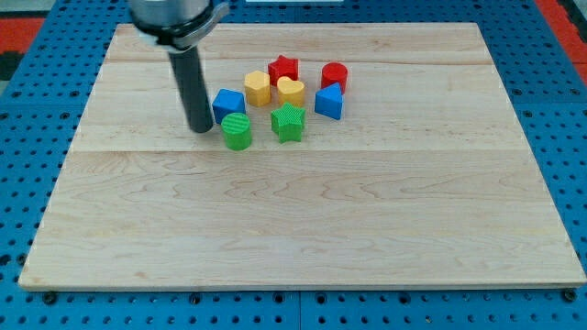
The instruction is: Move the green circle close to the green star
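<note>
All the blocks sat in one cluster on the table [303, 229], toward its far edge and a little left of its middle. Farthest back were the red star [283, 68] and the red cylinder [334, 75]. In front of them stood the yellow hexagon [258, 88] and the yellow heart [291, 91], nearly touching each other, with the blue triangle [329, 102] to the view's right and the blue cube [228, 104] to the left.

Nothing stood between the green circle [237, 131] and the green star [288, 123]; only a narrow strip of bare wood parted them. The blue cube crowded the circle from behind.

We carried no pincer, so nothing was clasped or let go. Our tip [199, 129] rested on the wood just left of the green circle and beside the blue cube's left face, apparently touching neither.

The green circle was a short ribbed cylinder, upright, nearest the table's front edge of all the blocks. The green star stood just right of it.
</note>
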Available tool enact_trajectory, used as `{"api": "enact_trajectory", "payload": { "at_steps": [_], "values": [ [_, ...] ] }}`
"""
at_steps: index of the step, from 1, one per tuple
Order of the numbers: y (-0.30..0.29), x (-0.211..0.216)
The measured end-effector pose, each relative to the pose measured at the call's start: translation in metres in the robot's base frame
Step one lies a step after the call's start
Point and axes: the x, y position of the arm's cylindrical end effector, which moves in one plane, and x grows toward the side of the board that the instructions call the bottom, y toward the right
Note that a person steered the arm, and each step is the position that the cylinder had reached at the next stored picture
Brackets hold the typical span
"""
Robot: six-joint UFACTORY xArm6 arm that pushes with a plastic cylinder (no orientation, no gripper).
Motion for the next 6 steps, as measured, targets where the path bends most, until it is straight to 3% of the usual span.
{"api": "enact_trajectory", "payload": {
  "at_steps": [1,3,6],
  "values": [
    [0.009,0.038],
    [0.068,0.017],
    [0.083,0.016]
  ]
}}
